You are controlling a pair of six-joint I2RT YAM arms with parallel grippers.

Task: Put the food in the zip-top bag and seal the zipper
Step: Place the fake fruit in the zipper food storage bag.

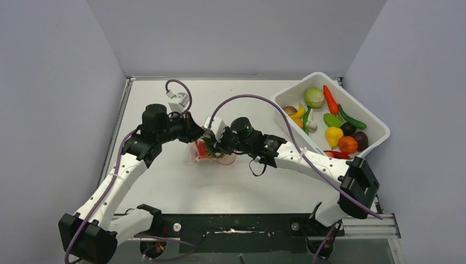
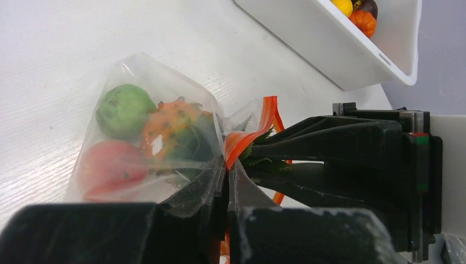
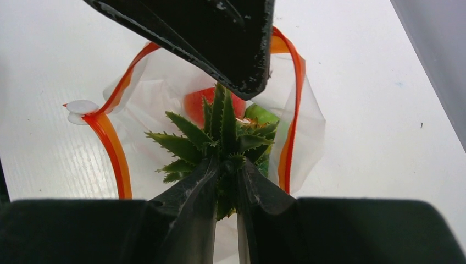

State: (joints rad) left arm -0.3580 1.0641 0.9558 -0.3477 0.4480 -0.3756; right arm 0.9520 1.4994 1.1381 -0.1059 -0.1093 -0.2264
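Observation:
The clear zip-top bag (image 1: 215, 157) lies mid-table with its mouth held open. In the left wrist view the bag (image 2: 137, 71) holds a green ball (image 2: 125, 110), an orange bumpy fruit (image 2: 173, 124) and a reddish peach (image 2: 110, 168). My left gripper (image 2: 227, 165) is shut on the red-orange zipper (image 2: 250, 132) at the bag's rim. My right gripper (image 3: 228, 165) is shut on the bumpy fruit's green leafy crown (image 3: 220, 137), inside the bag mouth. The zipper (image 3: 112, 146) loops round it, with its white end piece (image 3: 81, 107) at the left. Both grippers (image 1: 206, 140) meet over the bag.
A white tub (image 1: 379, 129) at the back right holds several more toy fruits and vegetables, among them a red carrot (image 1: 330, 99) and a pale green ball (image 1: 314, 97). Its corner shows in the left wrist view (image 2: 329, 49). Grey walls enclose the table.

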